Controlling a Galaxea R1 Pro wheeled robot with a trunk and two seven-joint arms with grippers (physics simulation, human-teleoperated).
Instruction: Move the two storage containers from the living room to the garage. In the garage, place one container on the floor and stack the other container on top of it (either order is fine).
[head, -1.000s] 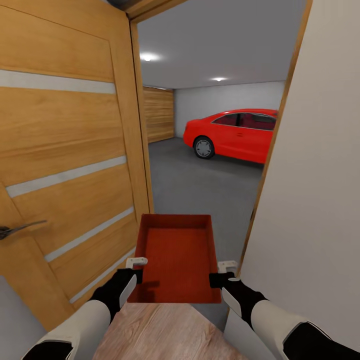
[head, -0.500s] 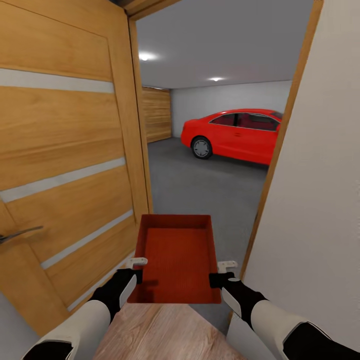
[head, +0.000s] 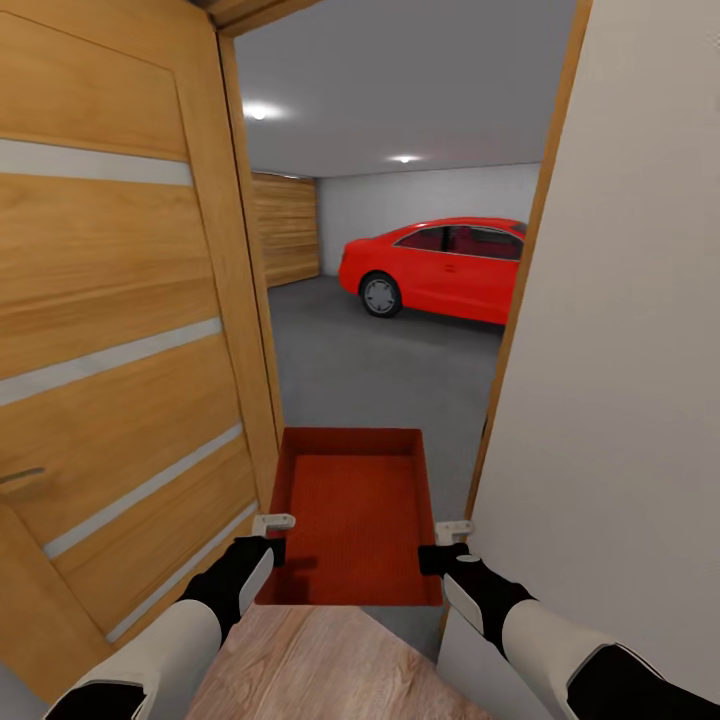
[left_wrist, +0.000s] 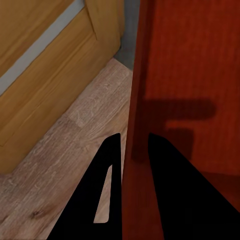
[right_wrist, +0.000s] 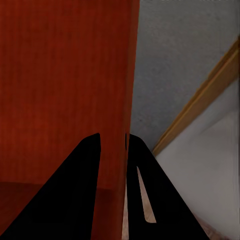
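Between both jaws: shallow orange-red thin-walled storage container (head: 350, 515), long axis pointing ahead through doorway; left gripper (head: 268, 522) and right gripper (head: 452, 527) each pinch a side wall.

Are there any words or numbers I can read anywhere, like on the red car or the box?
None: no words or numbers show on the red car, the storage container, the wooden door or the walls.

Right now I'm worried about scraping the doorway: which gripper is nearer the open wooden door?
Left. The left gripper, gripping the storage container's side wall, is beside the wooden door; the right gripper grips the opposite wall.
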